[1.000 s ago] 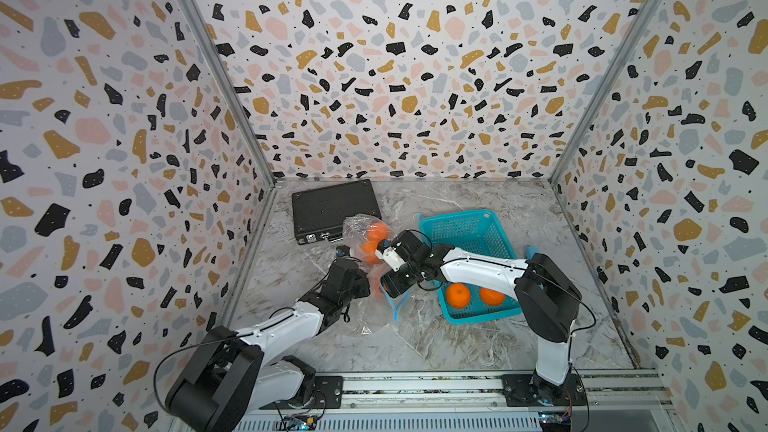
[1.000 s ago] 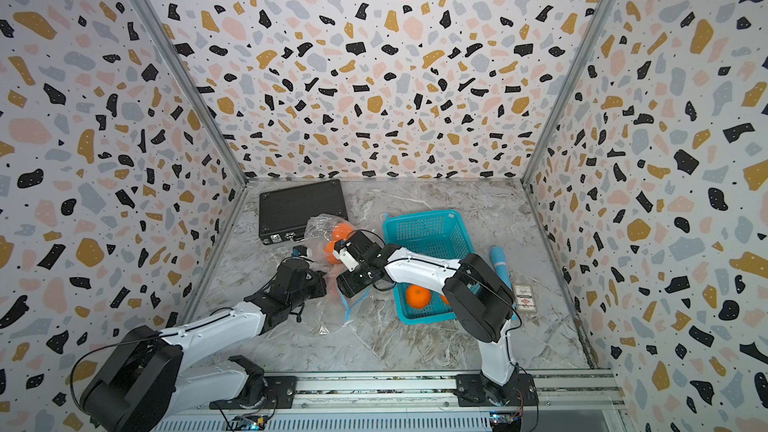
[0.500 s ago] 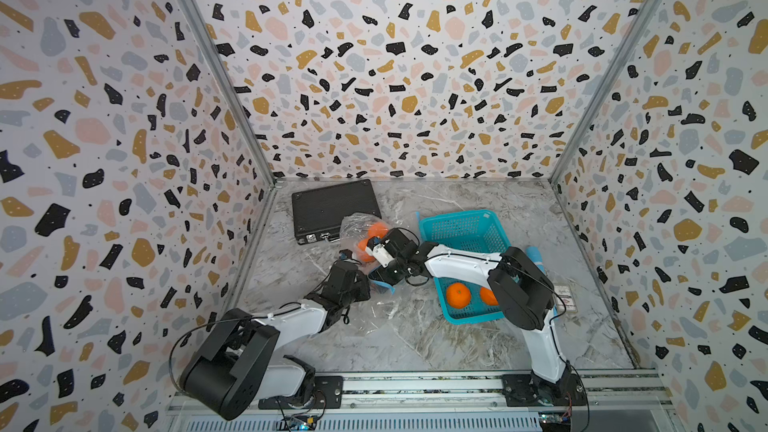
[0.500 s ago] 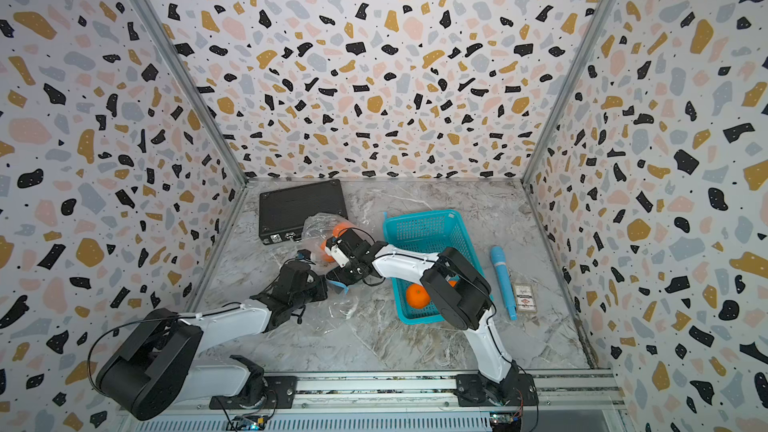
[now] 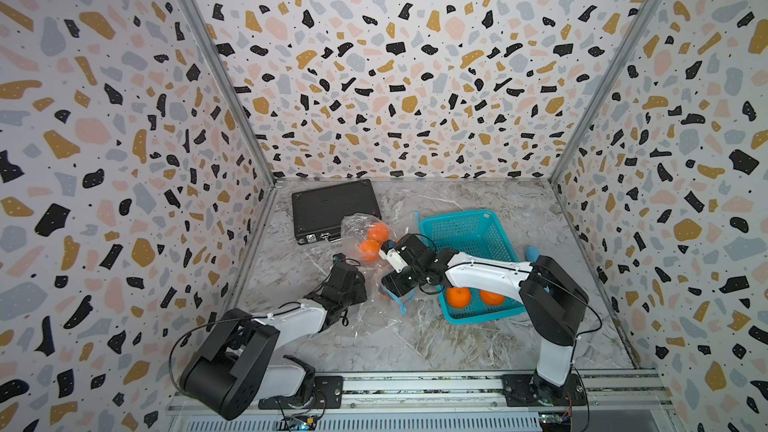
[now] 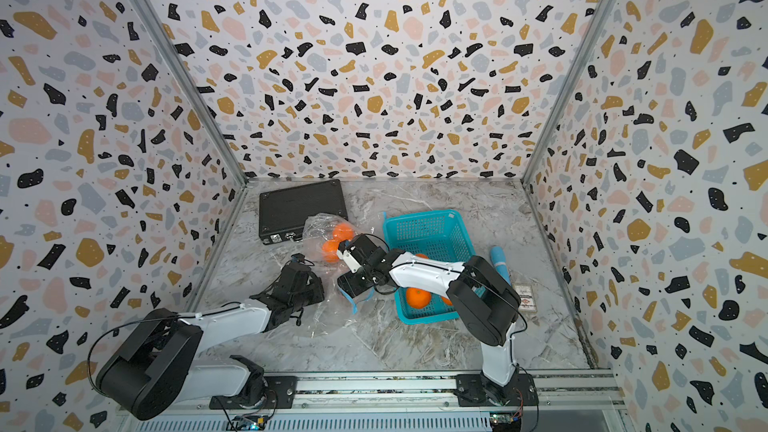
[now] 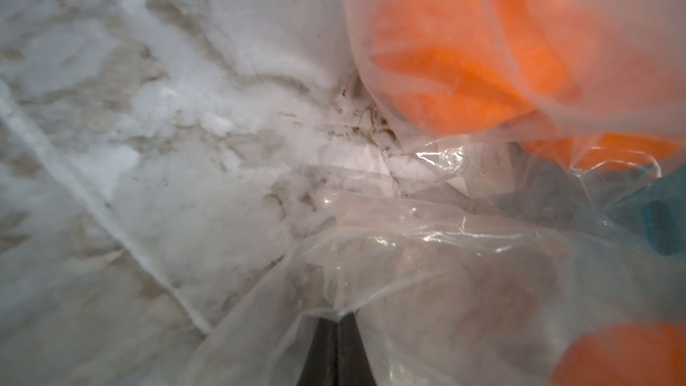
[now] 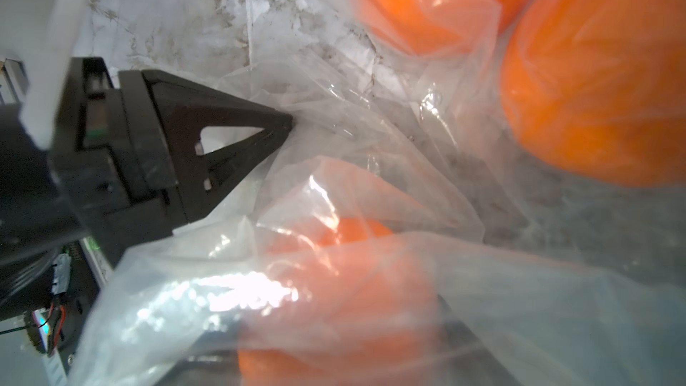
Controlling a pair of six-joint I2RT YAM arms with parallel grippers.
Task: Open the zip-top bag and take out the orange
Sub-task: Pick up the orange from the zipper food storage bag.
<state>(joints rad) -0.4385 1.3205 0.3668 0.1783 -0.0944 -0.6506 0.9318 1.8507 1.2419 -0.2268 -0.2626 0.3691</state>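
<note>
Zip-top bag [image 5: 360, 224], clear, lies on the surface [image 5: 415, 338] between black case [image 5: 334, 207] and blue basket [image 5: 457, 216], with oranges [image 5: 376, 231] inside. Left hand [image 8: 286, 124] is pinched closed on its film. Right hand [image 5: 390, 272] is spread wide at the oranges; whether it grips one cannot be told.

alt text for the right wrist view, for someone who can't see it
The left end effector, black and shut, pinches a fold of the clear zip-top bag. Several oranges show blurred through the crinkled plastic, with the marbled table behind.
</note>
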